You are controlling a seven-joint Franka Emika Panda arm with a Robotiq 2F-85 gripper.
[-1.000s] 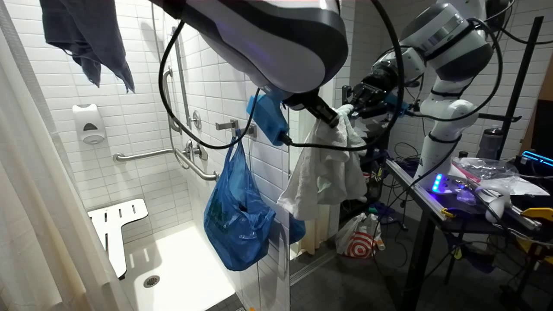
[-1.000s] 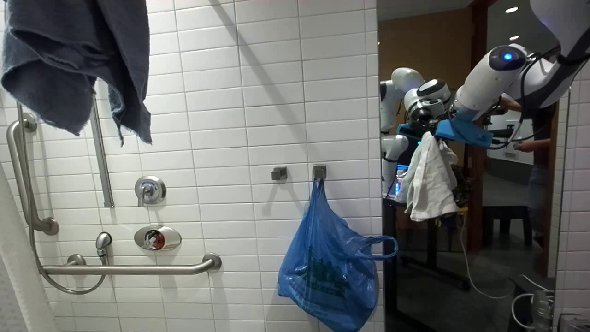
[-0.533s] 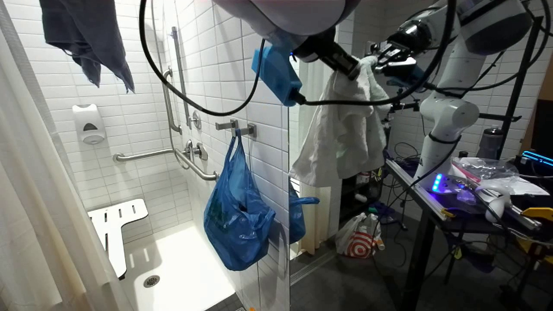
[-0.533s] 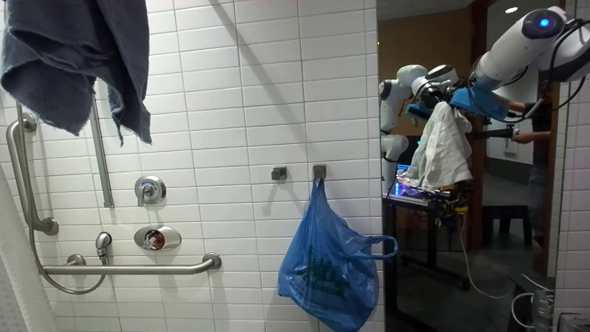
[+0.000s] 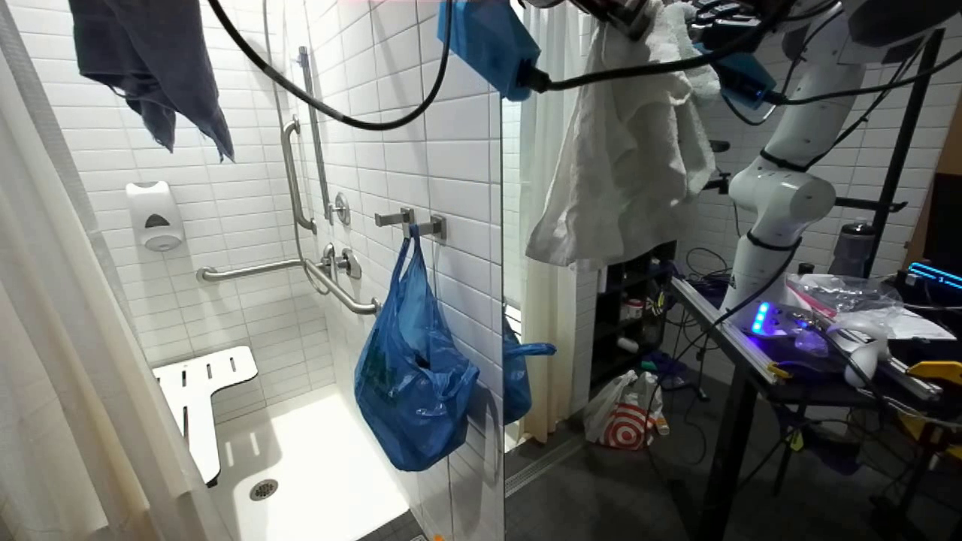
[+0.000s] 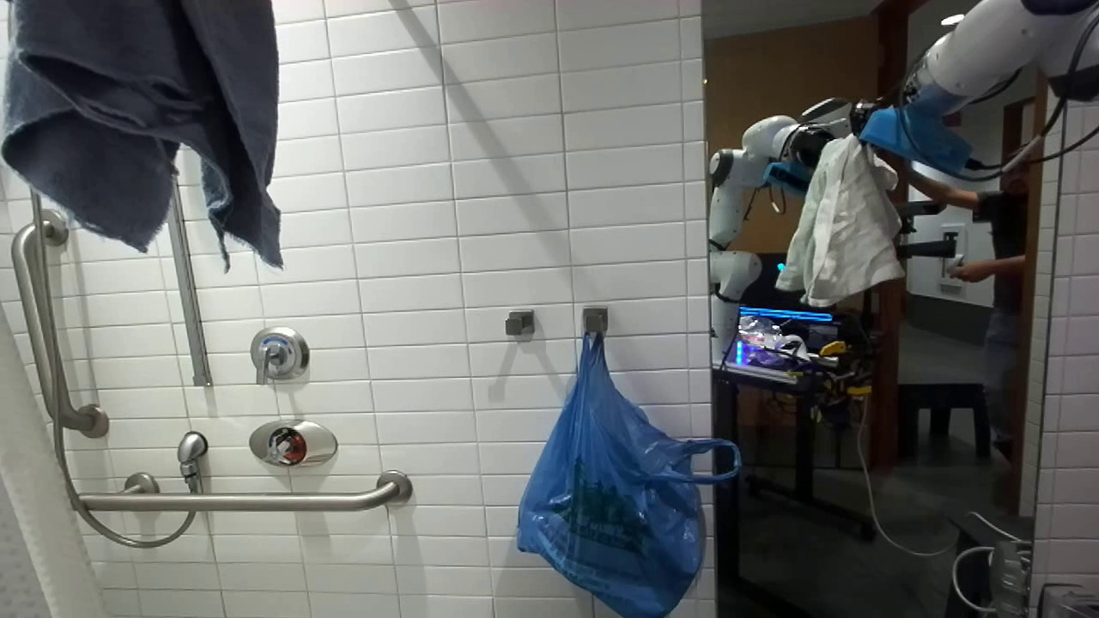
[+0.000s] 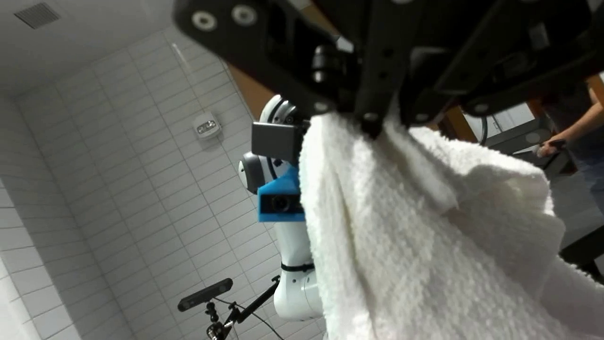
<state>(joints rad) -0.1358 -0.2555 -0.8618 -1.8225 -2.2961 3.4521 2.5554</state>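
Gripper (image 7: 373,124) in wrist view: top ctr, clamped on white towel (image 7: 424,245), fabric draping to lower rt. In an exterior view, towel (image 5: 624,165) hangs upper ctr/rt, higher than a sec ago, rt of blue bag (image 5: 417,368). In an exterior view, towel (image 6: 846,227) is upper rt, in front of mirror (image 6: 798,549), also raised, well apart from bag's hook (image 6: 595,320); dark cloth (image 6: 146,112) upper left. Lift seems OK: towel rose w/ the gripper.

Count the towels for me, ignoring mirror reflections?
2: a white towel gripped in the robot's hand, and a dark blue towel hanging at upper left in both exterior views. Others could be hidden.
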